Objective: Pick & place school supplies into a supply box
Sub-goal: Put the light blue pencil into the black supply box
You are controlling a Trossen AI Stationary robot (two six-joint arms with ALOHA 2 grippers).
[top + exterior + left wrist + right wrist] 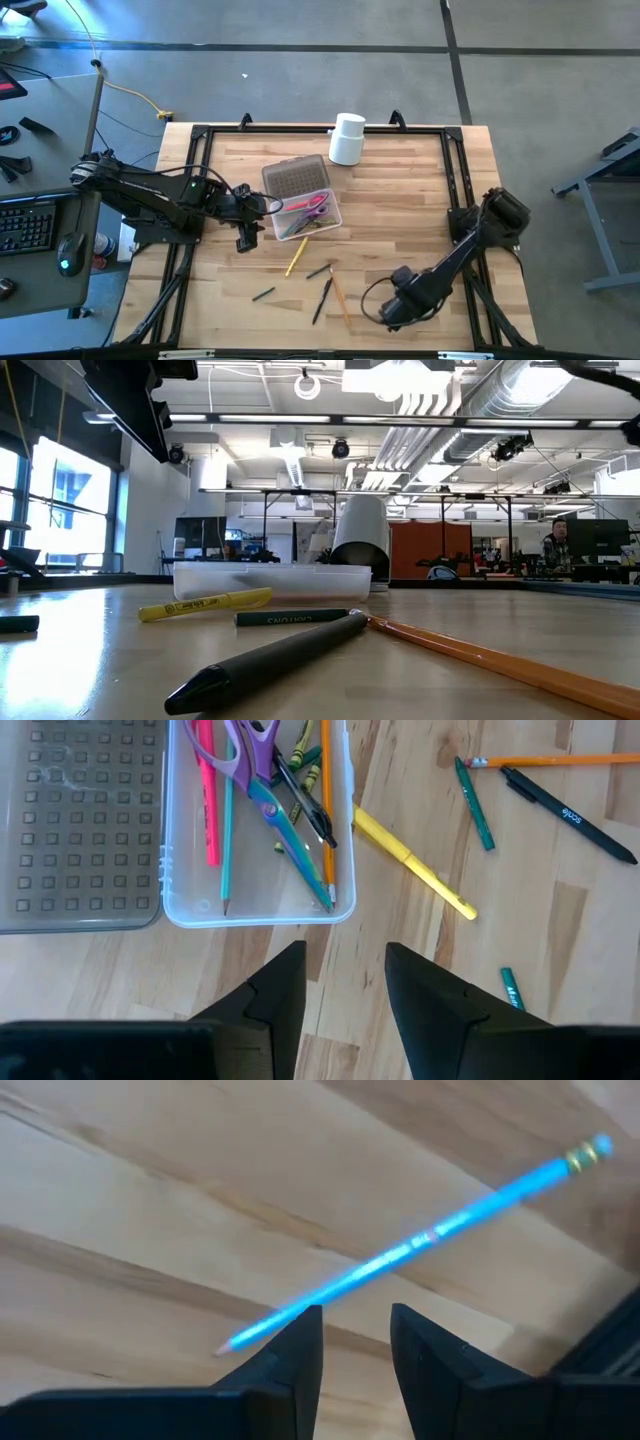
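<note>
Supply box open on the worktop, partly filled; loose pens and pencils still lie outside it.

The clear supply box (255,900) sits mid-worktop, its grey lid (80,820) folded flat beside it, holding the scissors (262,800), a pink pen (208,790) and an orange pencil (326,810). A yellow highlighter (415,865) lies just beside its wall; a green crayon (475,790), a black pen (570,815) and another orange pencil (560,761) lie farther off. The left gripper (345,985) hovers just outside the box, jaws apart and empty. The right gripper (355,1345) is low over a blue pencil (410,1245) near the worktop's (400,200) front, jaws apart. A white container (348,138) stands behind the box.
</note>
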